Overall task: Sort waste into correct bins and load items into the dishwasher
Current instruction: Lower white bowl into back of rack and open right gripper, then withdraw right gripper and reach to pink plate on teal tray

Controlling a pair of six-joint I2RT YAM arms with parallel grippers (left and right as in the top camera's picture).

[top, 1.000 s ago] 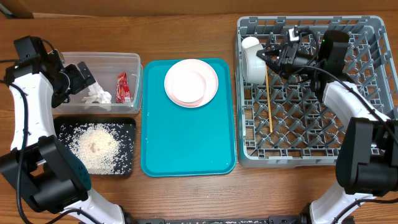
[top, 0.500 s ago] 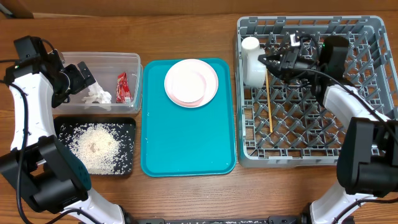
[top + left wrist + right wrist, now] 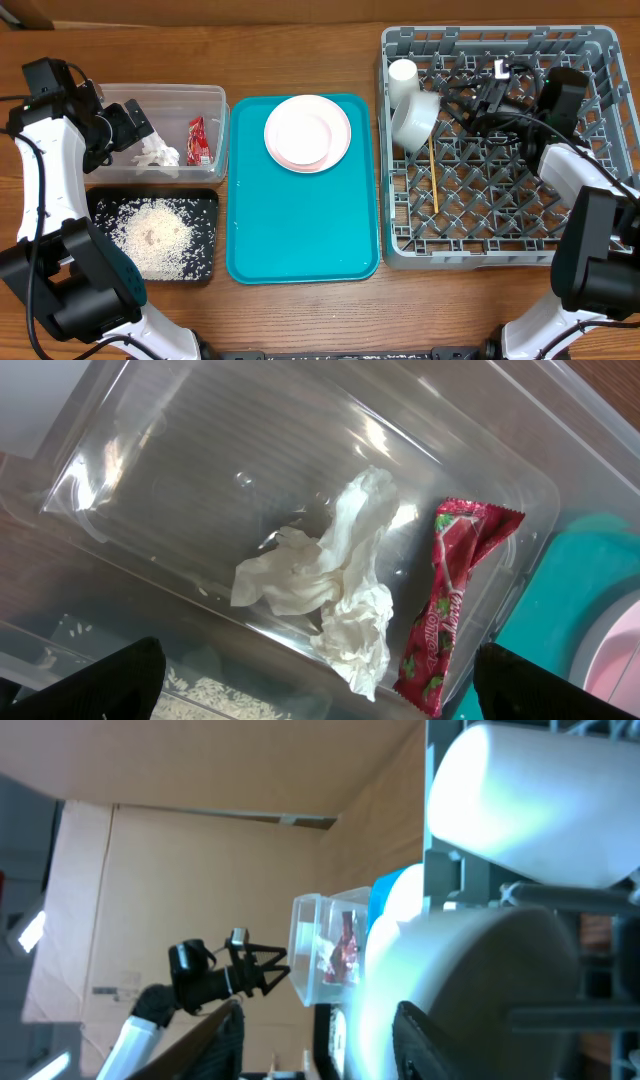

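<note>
The dishwasher (image 3: 500,230) is the grey peg rack on the right. A white cup (image 3: 402,72) lies in its far left corner, and a grey-white bowl (image 3: 417,119) leans on its side just below it. One wooden chopstick (image 3: 433,178) lies across the pegs. My right gripper (image 3: 455,103) is open just right of the bowl, holding nothing. In the right wrist view the bowl (image 3: 450,990) lies against my right gripper's (image 3: 320,1045) right-hand finger. My left gripper (image 3: 135,125) hangs open over the clear tub (image 3: 215,95), where a tissue (image 3: 335,585) and a red wrapper (image 3: 450,600) lie.
A flat black tray (image 3: 205,200) of loose rice (image 3: 150,235) sits in front of the tub. The teal tray (image 3: 303,220) in the middle carries the pale pink plate (image 3: 307,132). A cardboard wall runs behind the table.
My right gripper opened, let go of the bowl and drew back to the right. The bowl now leans on its own in the rack. The left arm has not moved.
</note>
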